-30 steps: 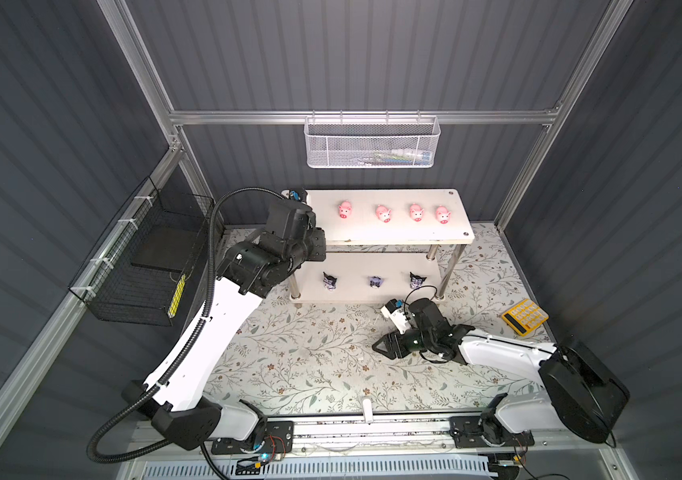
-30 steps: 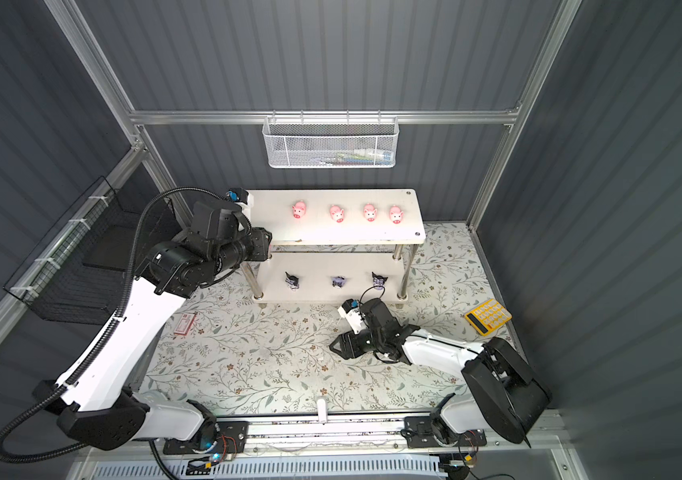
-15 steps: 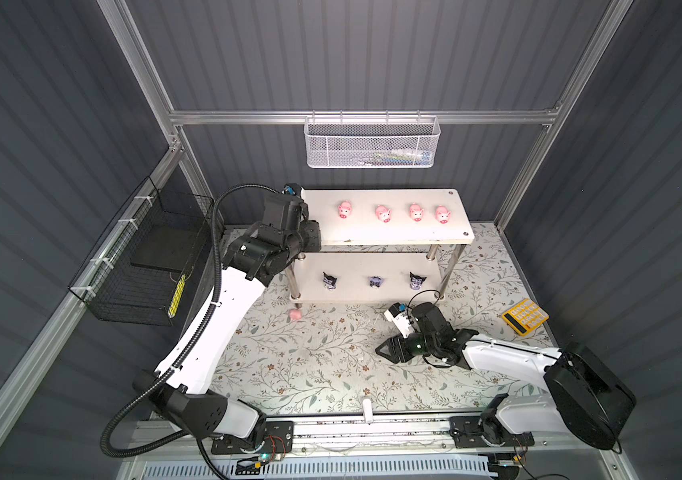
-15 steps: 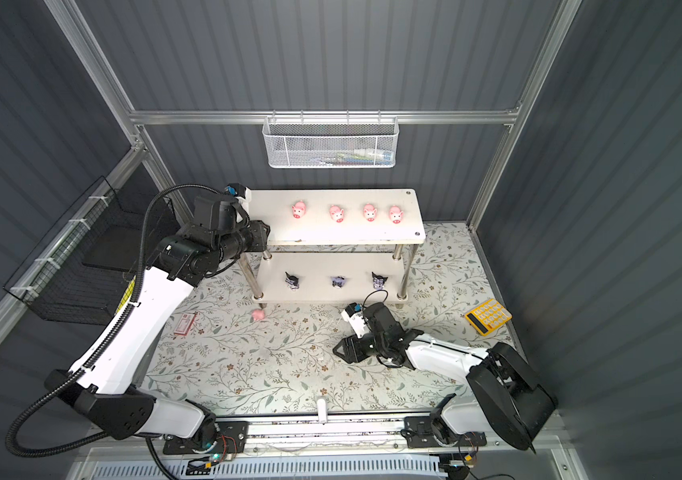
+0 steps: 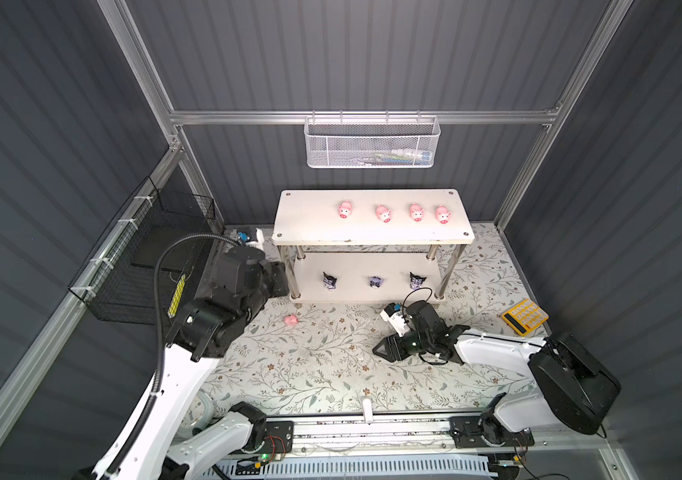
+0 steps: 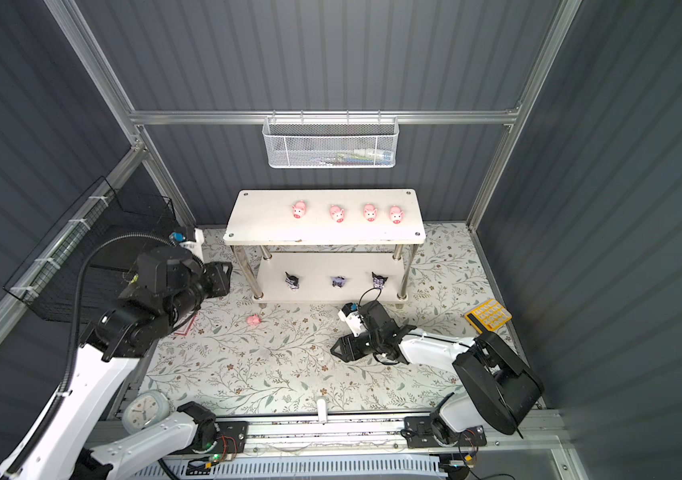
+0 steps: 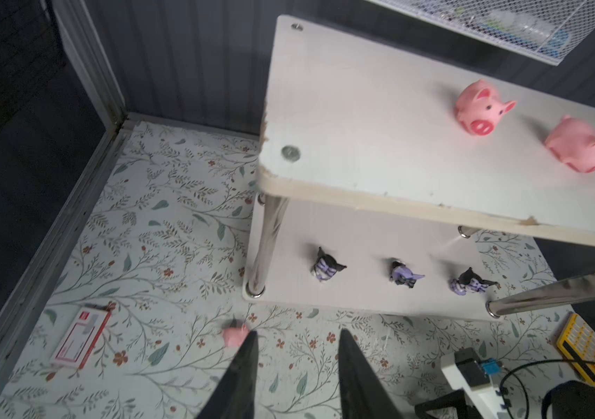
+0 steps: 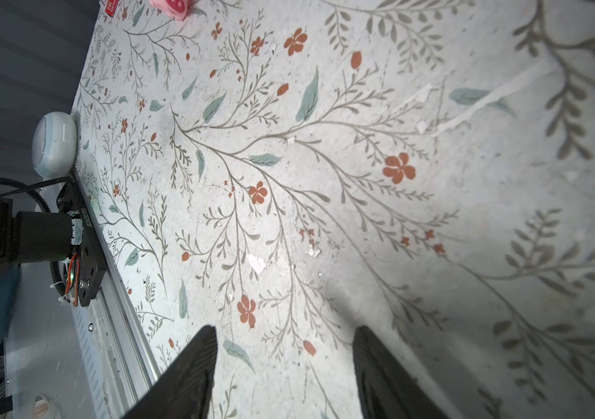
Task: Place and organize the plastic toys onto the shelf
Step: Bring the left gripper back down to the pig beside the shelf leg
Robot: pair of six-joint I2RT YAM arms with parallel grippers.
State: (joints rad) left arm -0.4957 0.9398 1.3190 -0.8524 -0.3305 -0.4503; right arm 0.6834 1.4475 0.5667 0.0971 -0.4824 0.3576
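Observation:
The white two-tier shelf (image 5: 310, 224) stands at the back. Several pink pigs (image 5: 383, 214) line its top board, and three black-and-purple figures (image 5: 375, 281) stand on its lower board. One more pink pig (image 5: 290, 320) lies on the floral mat in front of the shelf's left front leg. It also shows in the left wrist view as a pig (image 7: 235, 335) just past one fingertip. My left gripper (image 7: 298, 333) hovers left of the shelf, open and empty. My right gripper (image 8: 285, 328) hangs low over the mat (image 8: 325, 181) in front of the shelf, open and empty.
A yellow calculator (image 5: 524, 316) lies on the mat at the right. A white mesh basket (image 5: 370, 143) hangs on the back wall and a black wire basket (image 5: 144, 257) on the left wall. A red-and-white card (image 7: 80, 335) lies left of the loose pig. A round clock (image 6: 146, 411) sits at the front left.
My left arm has drawn back from the shelf's left end, leftward and lower. The pink pig on the mat now shows where the mat was bare at first. My right arm has barely shifted.

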